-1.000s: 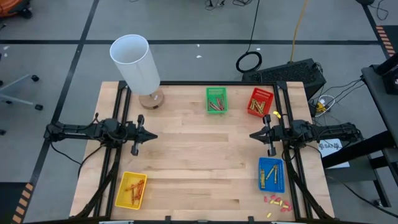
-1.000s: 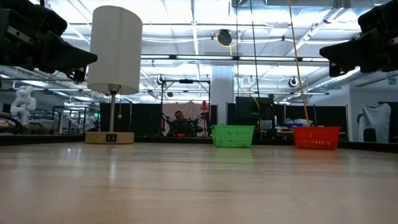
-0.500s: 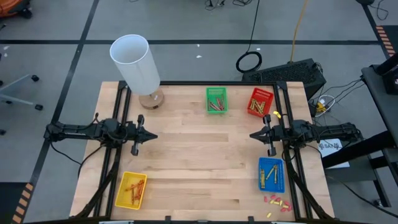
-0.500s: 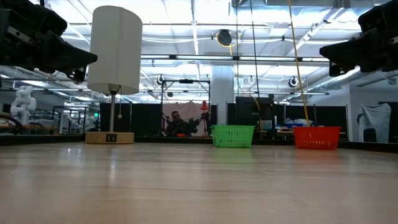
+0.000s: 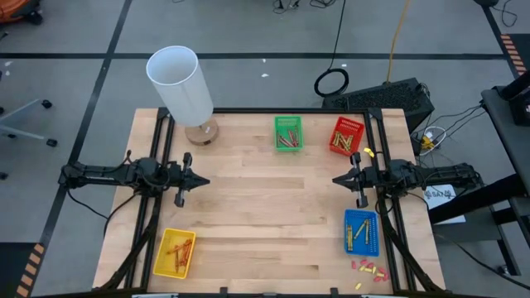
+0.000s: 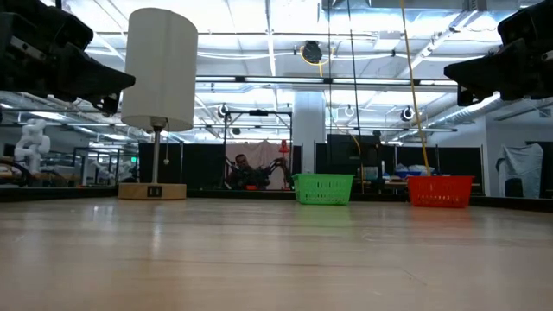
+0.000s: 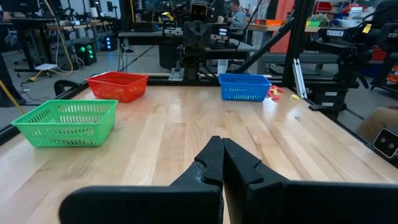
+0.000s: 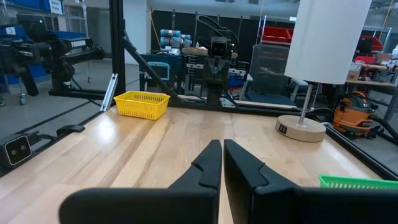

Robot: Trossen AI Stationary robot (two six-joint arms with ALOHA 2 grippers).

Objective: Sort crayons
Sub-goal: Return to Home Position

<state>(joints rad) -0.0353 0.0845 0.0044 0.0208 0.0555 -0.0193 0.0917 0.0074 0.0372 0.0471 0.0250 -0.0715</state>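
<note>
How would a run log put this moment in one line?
left gripper: jaws shut, empty | right gripper: jaws shut, empty | crayons: in baskets

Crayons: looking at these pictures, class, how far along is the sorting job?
Done: crayons lie in the green basket, red basket, blue basket and yellow basket; none shows loose on the table. In hand: nothing; the left gripper and right gripper are shut, empty, above opposite table sides. Left: seemingly nothing, though small red and yellow bits lie near the blue basket.
</note>
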